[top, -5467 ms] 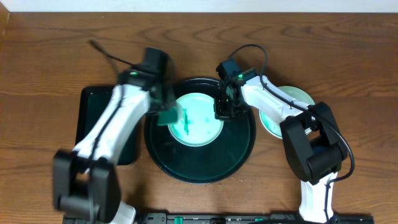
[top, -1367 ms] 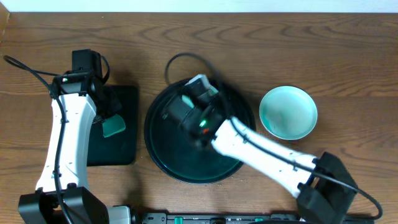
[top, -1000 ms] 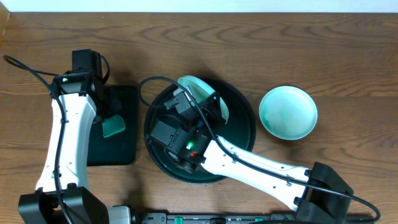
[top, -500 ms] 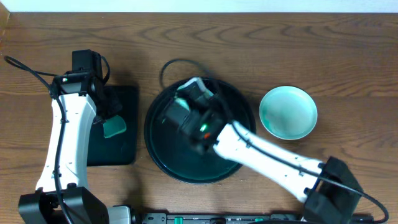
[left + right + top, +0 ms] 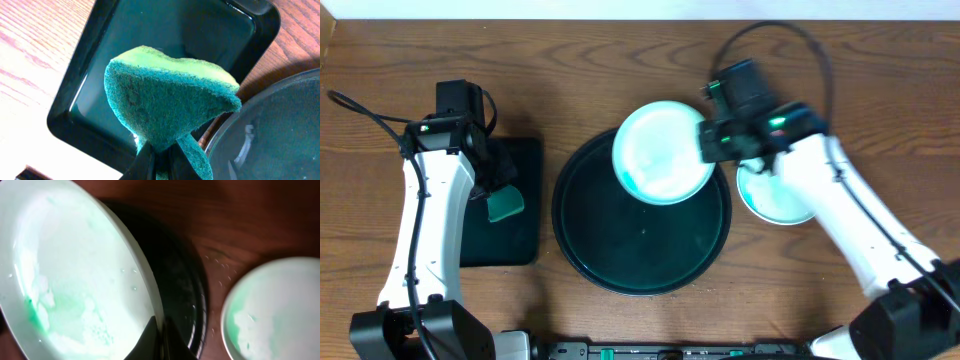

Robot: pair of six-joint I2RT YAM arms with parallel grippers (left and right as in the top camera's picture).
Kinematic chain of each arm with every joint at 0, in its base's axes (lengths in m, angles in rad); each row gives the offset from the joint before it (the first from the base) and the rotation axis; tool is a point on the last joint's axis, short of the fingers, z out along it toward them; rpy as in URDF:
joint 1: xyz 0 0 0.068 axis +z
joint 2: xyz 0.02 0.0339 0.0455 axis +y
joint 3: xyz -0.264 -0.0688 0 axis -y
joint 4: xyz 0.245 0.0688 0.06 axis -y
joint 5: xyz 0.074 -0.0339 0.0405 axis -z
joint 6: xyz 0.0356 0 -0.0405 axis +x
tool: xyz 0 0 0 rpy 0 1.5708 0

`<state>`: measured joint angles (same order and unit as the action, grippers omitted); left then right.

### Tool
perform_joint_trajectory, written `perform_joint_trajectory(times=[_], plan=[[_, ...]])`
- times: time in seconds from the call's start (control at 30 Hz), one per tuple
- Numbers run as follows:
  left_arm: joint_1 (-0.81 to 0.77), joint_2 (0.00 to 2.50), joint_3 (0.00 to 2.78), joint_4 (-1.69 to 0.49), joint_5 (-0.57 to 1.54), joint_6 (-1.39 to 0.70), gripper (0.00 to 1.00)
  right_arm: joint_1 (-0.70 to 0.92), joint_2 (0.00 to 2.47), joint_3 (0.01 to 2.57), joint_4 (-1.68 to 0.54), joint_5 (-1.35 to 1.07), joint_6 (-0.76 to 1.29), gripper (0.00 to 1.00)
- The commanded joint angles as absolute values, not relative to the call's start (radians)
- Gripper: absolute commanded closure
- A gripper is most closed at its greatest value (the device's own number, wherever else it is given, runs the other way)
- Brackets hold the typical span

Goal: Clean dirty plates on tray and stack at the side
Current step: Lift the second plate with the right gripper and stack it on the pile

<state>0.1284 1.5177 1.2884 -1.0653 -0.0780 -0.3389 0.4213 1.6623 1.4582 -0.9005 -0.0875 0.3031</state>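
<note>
plate (image 5: 660, 152) now swung rightward, right gripper (image 5: 159, 330) pinching rim

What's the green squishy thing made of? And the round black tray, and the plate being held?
The green pad looks like sponge with a rough, fibrous face. The round tray: glossy black plastic, probably; it reflects light. The held plate looks smooth and shiny: glazed ceramic or plastic.

Brown wood-grain surface (image 5: 880, 80), low sheen. Glossy black round tray (image 5: 620, 255) & rect. tray (image 5: 165, 30), plastic-looking. Smooth shiny plate (image 5: 663, 152). Rough fibrous green sponge (image 5: 165, 107), softer foam top.
</note>
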Motion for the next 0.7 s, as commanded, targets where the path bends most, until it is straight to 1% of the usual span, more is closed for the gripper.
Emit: perform_joint_trajectory(times=[0.0, 0.1, 0.3, 0.47, 0.67], plan=[[0.133, 1.523, 1.279, -1.066, -0.075, -0.322, 0.93, 0.271, 1.628, 1.472, -0.942, -0.305, 0.317, 0.99], [0.133, 1.523, 1.279, -1.066, -0.075, -0.322, 0.93, 0.148, 1.628, 1.472, -0.990, -0.287, 0.313, 0.99], [0.133, 1.523, 1.279, -1.066, -0.075, -0.322, 0.93, -0.033, 1.629, 1.447, -1.041, -0.093, 0.320, 0.99], [0.133, 1.523, 1.279, -1.065, -0.075, -0.322, 0.93, -0.119, 1.629, 1.354, -1.023, -0.026, 0.355, 0.99], [0.133, 1.523, 1.279, -1.065, -0.075, -0.322, 0.93, -0.163, 1.629, 1.176, -0.874, -0.026, 0.363, 0.99]])
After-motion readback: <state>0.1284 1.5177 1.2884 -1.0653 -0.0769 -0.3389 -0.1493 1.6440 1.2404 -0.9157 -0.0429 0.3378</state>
